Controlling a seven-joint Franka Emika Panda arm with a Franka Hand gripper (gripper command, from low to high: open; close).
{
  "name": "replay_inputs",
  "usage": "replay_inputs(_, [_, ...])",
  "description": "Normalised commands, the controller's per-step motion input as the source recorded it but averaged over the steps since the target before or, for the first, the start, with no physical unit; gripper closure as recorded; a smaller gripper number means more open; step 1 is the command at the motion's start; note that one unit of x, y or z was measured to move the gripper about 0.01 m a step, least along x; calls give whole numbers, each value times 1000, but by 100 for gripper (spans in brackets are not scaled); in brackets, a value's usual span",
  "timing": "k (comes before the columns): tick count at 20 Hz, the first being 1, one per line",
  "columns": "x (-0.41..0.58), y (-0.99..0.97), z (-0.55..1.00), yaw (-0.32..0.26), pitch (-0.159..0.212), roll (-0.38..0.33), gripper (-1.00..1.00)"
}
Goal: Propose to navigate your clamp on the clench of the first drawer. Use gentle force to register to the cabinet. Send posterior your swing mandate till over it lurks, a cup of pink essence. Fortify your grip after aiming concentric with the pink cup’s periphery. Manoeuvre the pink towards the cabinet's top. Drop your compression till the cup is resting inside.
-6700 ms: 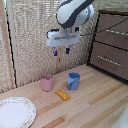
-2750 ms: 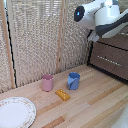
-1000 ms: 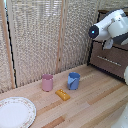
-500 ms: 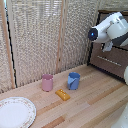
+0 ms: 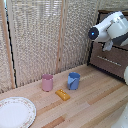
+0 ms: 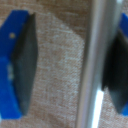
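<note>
Wrist view is showing the slim silver metal bar handle [image 6: 95,65] of the uppermost dark brown wood drawer front [image 6: 60,60] sitting between the two blue-tipped fingers [image 6: 20,65] of the small gripper [image 6: 67,65]. The fingers are standing spread to either side of the bar, with a wide gap on one side; whether the other pad is touching it is too blurred to tell. Exterior view is showing the bulky white arm [image 5: 111,27] reaching against the large dark brown wooden cabinet [image 5: 112,59] at that view's right. The small dusty-pink plastic cup [image 5: 47,82] is standing upright on the light wooden counter [image 5: 85,105], near the blue handled cup [image 5: 74,80], well apart from the cabinet.
</note>
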Motion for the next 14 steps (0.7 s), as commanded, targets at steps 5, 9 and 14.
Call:
replay_inputs(5, [-3, 494, 49, -48, -46, 105, 100])
replay_inputs(9, [31, 716, 90, -98, 1, 169, 100])
replay_inputs(14, [2, 733, 25, -118, -1, 136, 100])
